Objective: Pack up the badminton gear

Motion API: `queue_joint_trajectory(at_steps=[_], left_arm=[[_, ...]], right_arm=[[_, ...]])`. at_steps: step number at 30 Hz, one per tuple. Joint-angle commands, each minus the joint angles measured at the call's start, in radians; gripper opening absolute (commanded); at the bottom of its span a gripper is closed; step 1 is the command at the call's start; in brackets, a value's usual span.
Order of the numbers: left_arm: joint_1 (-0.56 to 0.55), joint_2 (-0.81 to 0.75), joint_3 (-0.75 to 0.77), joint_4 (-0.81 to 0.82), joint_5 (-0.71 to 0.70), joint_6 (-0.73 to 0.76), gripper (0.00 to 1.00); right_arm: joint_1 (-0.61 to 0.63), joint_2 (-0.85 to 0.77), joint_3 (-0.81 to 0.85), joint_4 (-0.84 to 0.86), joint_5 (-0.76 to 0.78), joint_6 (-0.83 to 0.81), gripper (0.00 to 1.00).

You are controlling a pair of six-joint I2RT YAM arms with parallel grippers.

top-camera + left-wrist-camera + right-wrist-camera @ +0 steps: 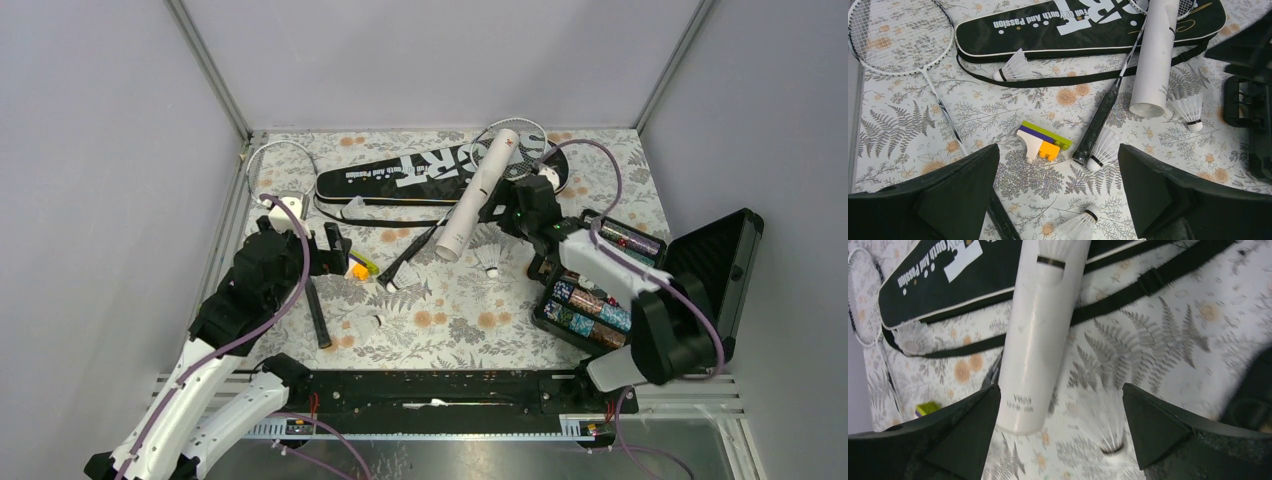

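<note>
Our left gripper (1057,150) hangs wide open and empty, just short of a thin white-framed racket's black handle (1099,122). Rightward, the long white tube (1035,340) points away from us onto the black "SPORT" racket bag (938,275). Our right gripper (1060,389), fully spread and holding nothing, hovers over the tube's near end and a small white feather shuttlecock (1103,425), so it is the nearer one.

White tube (478,195) lies tilted across black bag (400,180), shuttlecocks (489,262) scattered nearby.
</note>
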Motion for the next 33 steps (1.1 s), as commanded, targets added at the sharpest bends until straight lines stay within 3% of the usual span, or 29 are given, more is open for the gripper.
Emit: queue_joint_trajectory(at_steps=[1, 6, 10, 22, 30, 33], left_arm=[[0.005, 0.006, 0.019, 0.031, -0.011, 0.009, 0.99], [0.005, 0.019, 0.016, 0.034, 0.009, 0.012, 0.99], [0.005, 0.024, 0.017, 0.032, 0.006, 0.013, 0.99], [0.005, -0.018, 0.005, 0.04, -0.015, 0.013, 0.99], [0.005, -0.024, 0.003, 0.041, -0.015, 0.01, 0.98], [0.005, -0.025, -0.001, 0.043, -0.012, 0.015, 0.98]], right_arm=[[-0.02, 0.193, 0.15, 0.144, 0.016, 0.07, 1.0], [-0.032, 0.38, 0.252, 0.237, -0.045, 0.173, 1.0], [-0.037, 0.483, 0.344, 0.21, -0.051, 0.203, 1.0], [-0.037, 0.603, 0.437, 0.129, -0.033, 0.244, 0.94], [-0.037, 0.646, 0.461, 0.103, -0.031, 0.268, 0.84], [-0.038, 0.631, 0.455, 0.121, -0.046, 0.251, 0.72]])
